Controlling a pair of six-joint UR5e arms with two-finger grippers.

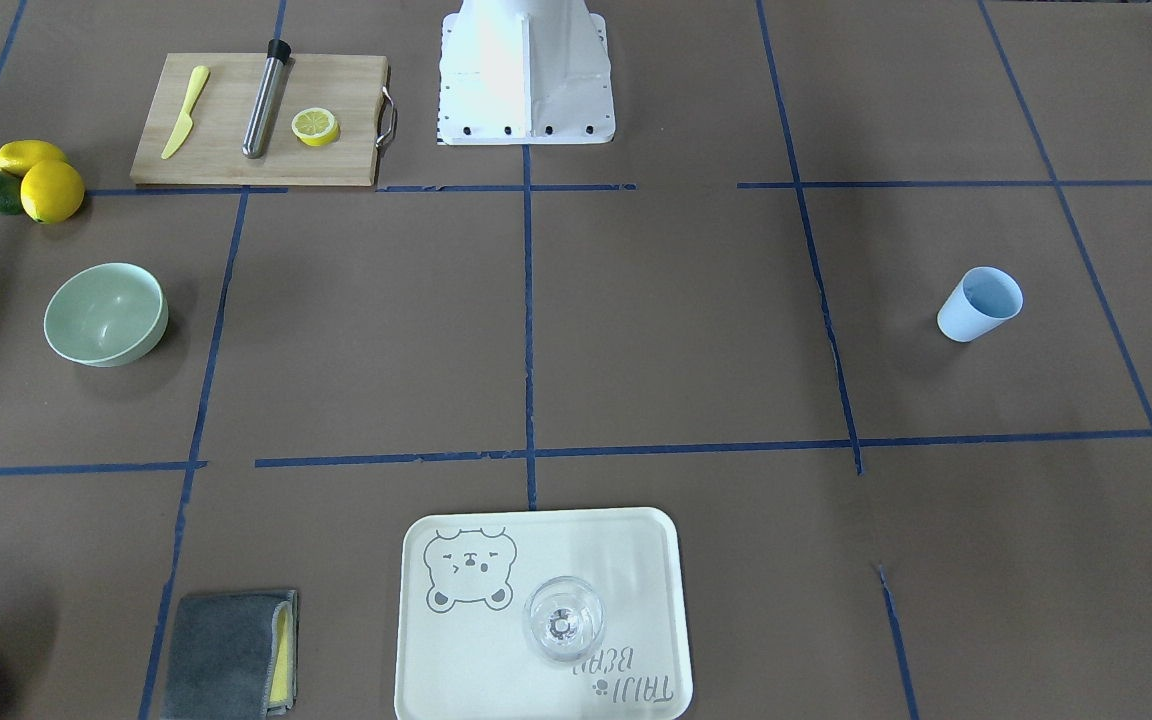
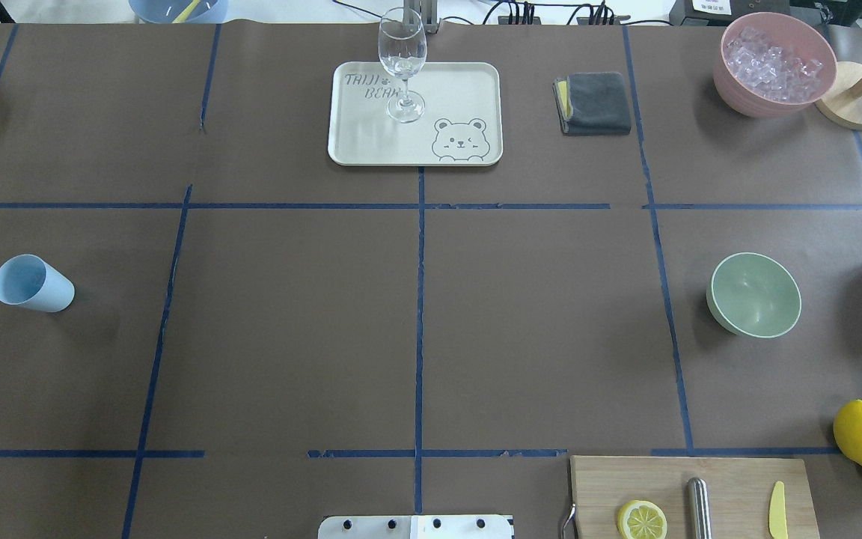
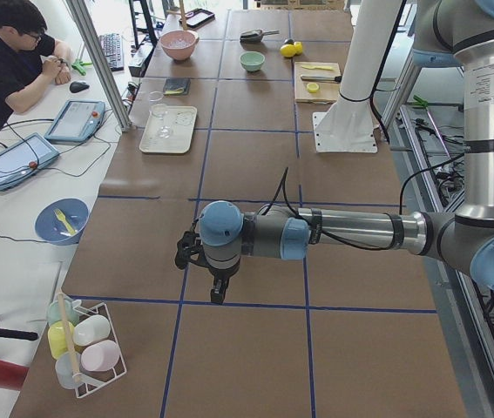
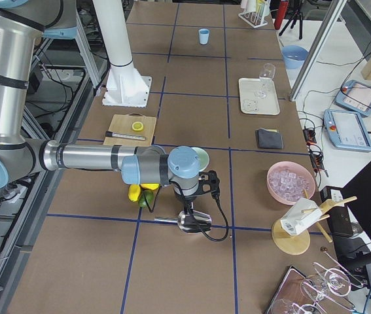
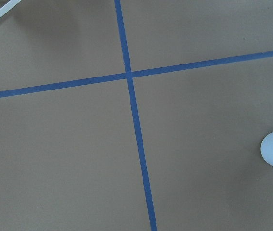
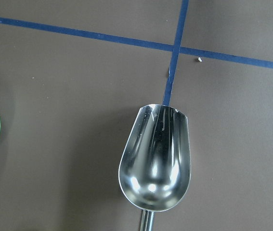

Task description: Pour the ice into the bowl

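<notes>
Two grippers hang near the surface's ends. I cannot tell whether the fingers of the left gripper [image 3: 218, 292] or the right gripper [image 4: 186, 209] are spread or pinching. Under the right wrist sits an empty, shiny steel scoop [image 6: 155, 161], carrying no ice. Just left of it stands the round, pale mint-green bowl [image 2: 755, 294], also empty. At the far right, the pink round container [image 2: 745, 101] holds heaped cubes. Loading comes first, I judge: drive the lip low under the cubes, then travel level.
</notes>
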